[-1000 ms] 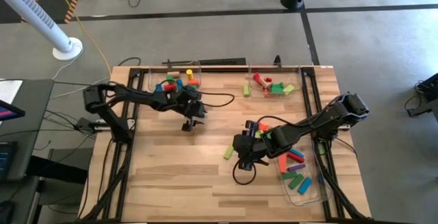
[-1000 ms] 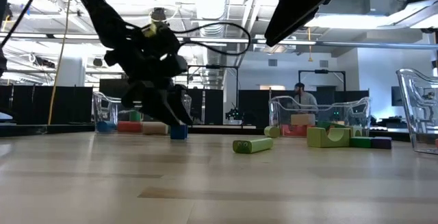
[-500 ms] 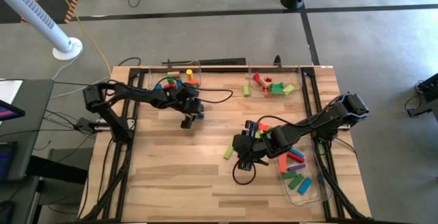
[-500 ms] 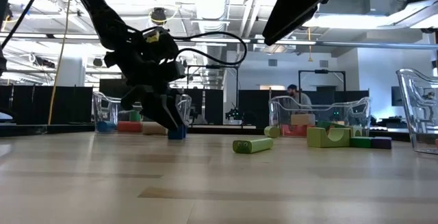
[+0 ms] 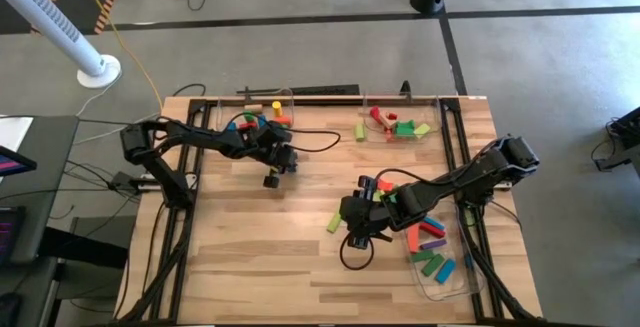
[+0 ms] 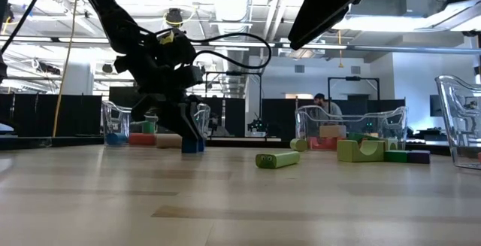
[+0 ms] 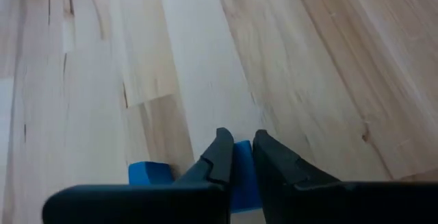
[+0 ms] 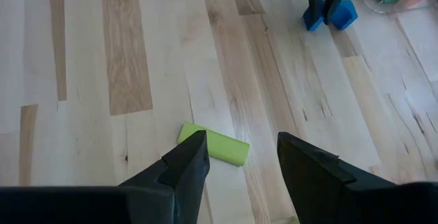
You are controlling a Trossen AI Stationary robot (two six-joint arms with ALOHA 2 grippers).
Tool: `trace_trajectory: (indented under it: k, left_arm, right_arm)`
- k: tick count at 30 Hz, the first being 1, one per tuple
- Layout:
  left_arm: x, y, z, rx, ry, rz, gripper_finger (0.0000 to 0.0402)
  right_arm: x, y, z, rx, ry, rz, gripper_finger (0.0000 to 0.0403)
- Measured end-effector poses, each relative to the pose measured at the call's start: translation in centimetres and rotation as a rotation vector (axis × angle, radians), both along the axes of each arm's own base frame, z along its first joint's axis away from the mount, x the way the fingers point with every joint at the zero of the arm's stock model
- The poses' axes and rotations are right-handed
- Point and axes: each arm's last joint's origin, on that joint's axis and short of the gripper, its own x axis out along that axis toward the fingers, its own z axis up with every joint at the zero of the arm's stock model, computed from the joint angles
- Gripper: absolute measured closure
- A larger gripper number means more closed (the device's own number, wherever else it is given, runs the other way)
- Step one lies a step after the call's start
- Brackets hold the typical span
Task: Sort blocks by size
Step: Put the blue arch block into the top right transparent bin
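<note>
My left gripper (image 7: 236, 145) is down at the table in front of the far-left tray (image 5: 255, 119) and is shut on a small blue block (image 6: 194, 146). The same gripper and block (image 8: 344, 13) also show far off in the right wrist view. My right gripper (image 8: 241, 142) hangs open above the middle of the table. A light green block (image 8: 213, 144) lies flat on the wood below it, a little to one side of its fingers. That green block (image 5: 335, 222) also shows in the low view (image 6: 276, 159). My left gripper pinches the blue block (image 7: 241, 168) between its two fingers, which slant down from the table's left side. Blue shows in the narrow gap between the fingers and beside one finger (image 7: 150, 172). The block rests on the table.
Three clear trays hold coloured blocks: one at the far left, one at the far right (image 5: 395, 125) and one near the right edge (image 5: 440, 257). A few loose blocks (image 5: 385, 189) lie beside my right arm. The near left of the table is bare wood (image 5: 250, 267).
My left gripper has shut: its fingers stood wide apart around the blue block a second ago and now meet on it. The block has stayed on the table. My right arm has kept still.
</note>
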Motion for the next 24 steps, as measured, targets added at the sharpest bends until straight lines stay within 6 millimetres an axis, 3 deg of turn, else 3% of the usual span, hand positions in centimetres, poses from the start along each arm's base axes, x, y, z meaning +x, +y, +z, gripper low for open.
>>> trace_trajectory:
  k: [14,24]
  left_arm:
    - [0.4,-2.4,0.9,0.008,-0.014,-0.087,0.0371]
    - [-0.6,-5.6,7.4,-0.056,-0.287,-0.267,0.0372]
  right_arm:
    - [0.0,0.0,0.0,0.001,-0.006,0.001,0.0196]
    - [-0.5,-0.1,-0.1,-0.142,0.024,-0.014,0.0196]
